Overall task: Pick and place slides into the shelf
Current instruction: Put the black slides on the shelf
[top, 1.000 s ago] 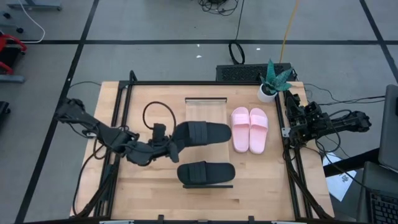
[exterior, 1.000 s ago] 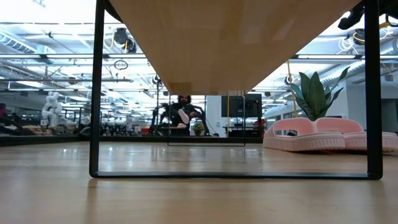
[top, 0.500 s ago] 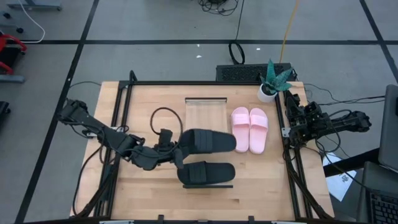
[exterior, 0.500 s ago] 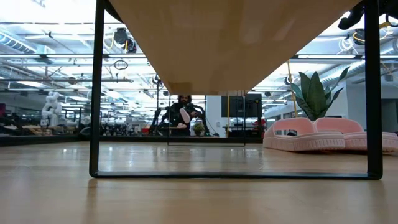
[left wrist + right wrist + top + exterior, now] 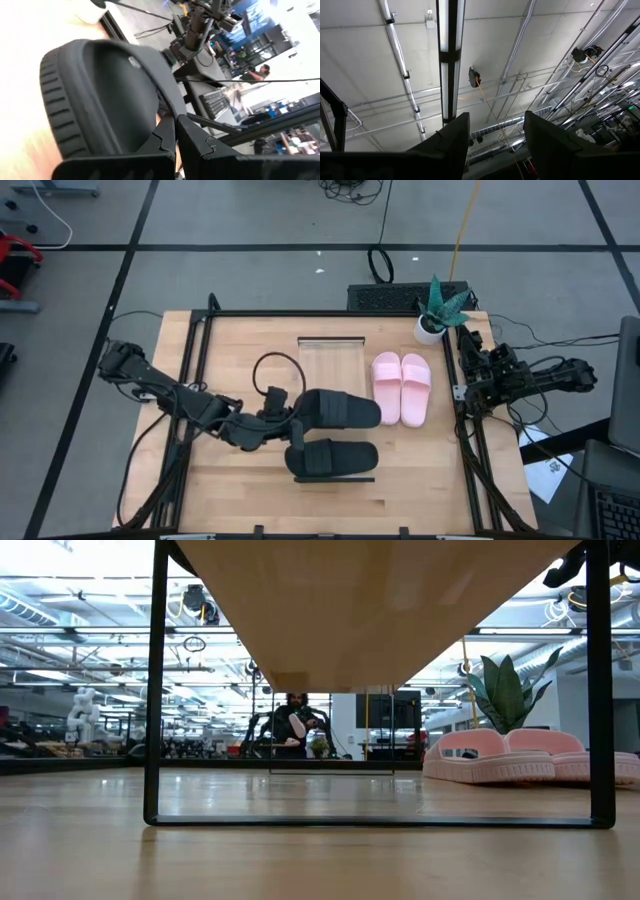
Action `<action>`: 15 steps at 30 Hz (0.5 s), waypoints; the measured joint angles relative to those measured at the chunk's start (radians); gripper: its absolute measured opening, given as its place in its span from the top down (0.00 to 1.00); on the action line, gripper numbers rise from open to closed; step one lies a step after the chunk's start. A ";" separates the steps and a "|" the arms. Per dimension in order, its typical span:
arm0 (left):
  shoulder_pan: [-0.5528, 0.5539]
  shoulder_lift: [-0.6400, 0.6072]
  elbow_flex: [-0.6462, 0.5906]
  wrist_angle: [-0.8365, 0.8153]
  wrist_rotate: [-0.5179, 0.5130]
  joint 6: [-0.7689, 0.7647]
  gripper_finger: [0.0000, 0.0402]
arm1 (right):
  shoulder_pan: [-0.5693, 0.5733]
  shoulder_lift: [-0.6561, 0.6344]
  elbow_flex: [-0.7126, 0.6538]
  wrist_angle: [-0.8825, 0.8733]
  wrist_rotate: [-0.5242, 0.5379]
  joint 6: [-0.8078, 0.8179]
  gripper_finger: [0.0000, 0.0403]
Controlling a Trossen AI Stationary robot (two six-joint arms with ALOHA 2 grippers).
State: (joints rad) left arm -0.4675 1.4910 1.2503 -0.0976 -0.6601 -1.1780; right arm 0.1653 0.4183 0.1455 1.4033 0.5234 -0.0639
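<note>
Since the earlier frame, one black slide (image 5: pixel 335 409) is carried rightward, clamped at its toe end in the left gripper (image 5: pixel 292 423), to frame centre above its mate (image 5: pixel 331 458), where a thin-edge grip risks slipping; right gripper (image 5: pixel 470 392) is parked open at right.

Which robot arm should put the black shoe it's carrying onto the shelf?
The left. Its gripper is already shut on a black slide, right beside the other black slide on the shelf. The right gripper waits folded at the table's right edge, pointing at the ceiling.
</note>
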 joint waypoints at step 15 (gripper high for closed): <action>0.002 0.005 -0.098 0.026 0.017 -0.092 1.00 | 0.000 0.000 0.000 0.006 0.000 0.000 0.56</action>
State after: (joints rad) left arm -0.4660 1.4960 1.1522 -0.0719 -0.6436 -1.2697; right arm 0.1651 0.4183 0.1455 1.4097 0.5236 -0.0637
